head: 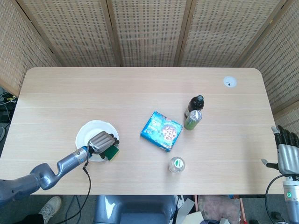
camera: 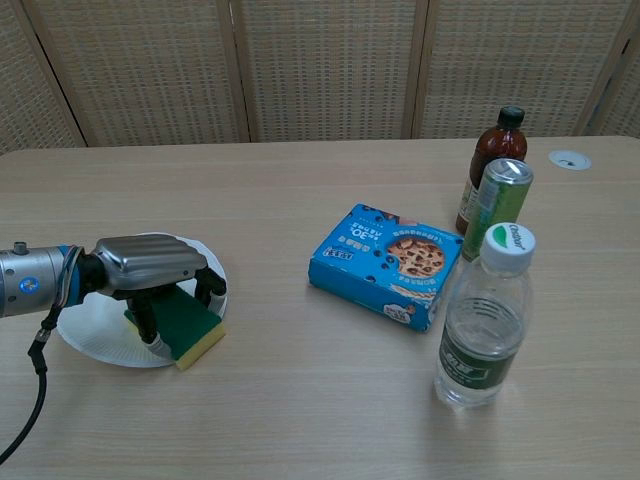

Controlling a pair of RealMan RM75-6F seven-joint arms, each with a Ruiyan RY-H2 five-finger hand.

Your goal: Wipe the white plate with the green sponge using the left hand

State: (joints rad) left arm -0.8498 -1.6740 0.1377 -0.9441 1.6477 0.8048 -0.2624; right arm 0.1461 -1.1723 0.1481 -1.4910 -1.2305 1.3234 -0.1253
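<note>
The white plate (head: 88,132) (camera: 88,331) lies at the table's near left. My left hand (head: 101,141) (camera: 150,264) grips the green sponge (head: 112,152) (camera: 182,319), a green pad with a yellow underside, from above. The sponge sits at the plate's near right rim and partly overhangs onto the table. My right hand (head: 285,152) hangs off the table's right edge in the head view, fingers apart, holding nothing.
A blue cookie box (head: 161,131) (camera: 387,264) lies mid-table. A dark bottle (head: 196,104) (camera: 494,167) and a green can (head: 192,119) (camera: 497,207) stand to its right. A clear water bottle (head: 176,164) (camera: 483,318) stands near the front edge.
</note>
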